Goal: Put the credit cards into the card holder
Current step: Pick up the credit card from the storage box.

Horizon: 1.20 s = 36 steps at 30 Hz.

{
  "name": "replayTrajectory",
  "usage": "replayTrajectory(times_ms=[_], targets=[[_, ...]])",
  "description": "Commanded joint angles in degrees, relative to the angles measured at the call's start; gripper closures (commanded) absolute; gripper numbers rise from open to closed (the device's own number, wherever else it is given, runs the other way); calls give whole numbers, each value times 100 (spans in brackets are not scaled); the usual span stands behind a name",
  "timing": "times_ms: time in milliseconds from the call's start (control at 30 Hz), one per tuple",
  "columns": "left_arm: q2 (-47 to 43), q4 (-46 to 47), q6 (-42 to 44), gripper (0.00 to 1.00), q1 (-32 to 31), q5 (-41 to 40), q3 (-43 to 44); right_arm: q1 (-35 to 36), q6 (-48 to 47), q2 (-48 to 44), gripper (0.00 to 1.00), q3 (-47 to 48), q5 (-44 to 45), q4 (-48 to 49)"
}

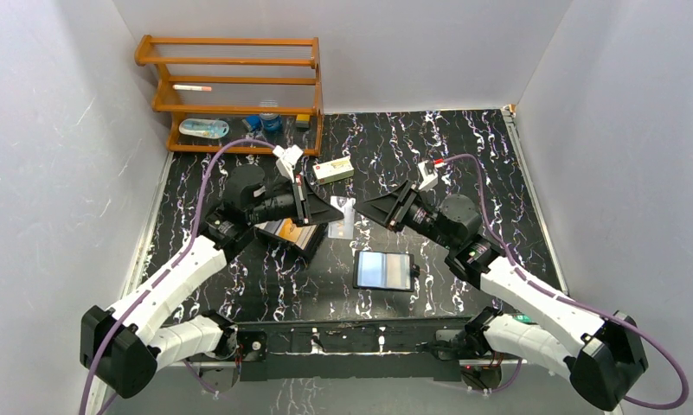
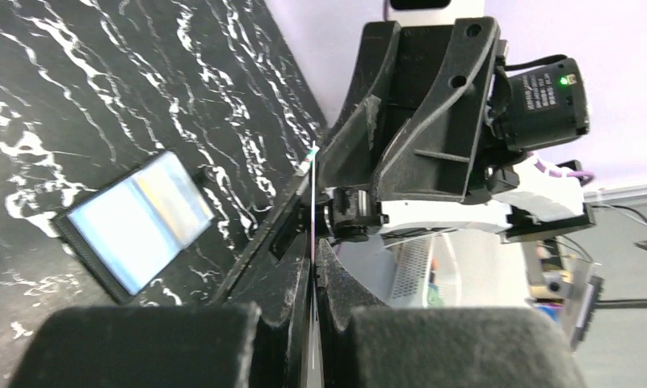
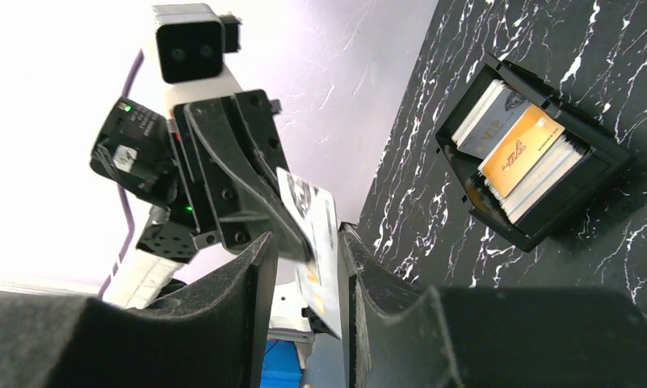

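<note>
Nearest us, our left jaws pinch one credit card (image 1: pixel 343 217) aloft, just beyond the card holder (image 1: pixel 383 270), which lies open on the table (image 1: pixel 498 173). Our right jaws stand spread astride the card's free edge. Its long axis points roughly toward that holder, and our right arm is nearer.

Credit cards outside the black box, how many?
1: the credit card, pinched in the left gripper, its free end between the right gripper's open fingers. Others may be hidden.
</note>
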Motion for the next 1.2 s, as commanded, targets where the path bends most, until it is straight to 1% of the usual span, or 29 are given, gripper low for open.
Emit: replayTrajectory(times_ms=[0,100,200,267,333,433,567,600,633,667,767,800,867,967,1067,1167], targets=[[-75,1710,-1330,100,23,776,-489,19,148,227,59,299,-190,707],[-76,1827,-1423,100,29,769,-590,22,158,309,58,333,-208,564],[-125,1402,-1120,100,33,647,-450,25,170,232,54,253,-72,529],[-154,1150,-921,100,31,582,-375,20,127,186,54,258,7,418],[-162,1245,-988,100,28,605,-442,23,83,194,57,276,-15,396],[-112,1548,-1213,100,32,670,-555,22,104,262,67,261,-203,537],[-46,1594,-1247,100,28,685,-572,24,186,357,88,170,-423,838],[-32,1550,-1222,100,30,680,-555,27,175,359,94,160,-451,869],[-29,1430,-1147,95,36,660,-512,21,154,347,100,145,-457,878],[-26,1233,-983,87,32,587,-436,25,121,309,100,124,-445,856],[14,-124,171,63,22,165,26,26,-104,75,100,112,-315,483],[23,-566,512,59,26,-46,163,23,-214,-13,100,140,-246,224],[-8,-1135,1038,51,28,-420,317,19,-427,-198,100,173,-108,-305],[-37,-1526,1318,46,26,-735,363,19,-796,-453,100,167,138,-1109],[184,-1742,1467,46,21,-693,385,23,-1231,-549,100,166,408,-1942],[398,-1840,1538,48,-15,-675,320,24,-1741,-464,100,240,561,-2641]])
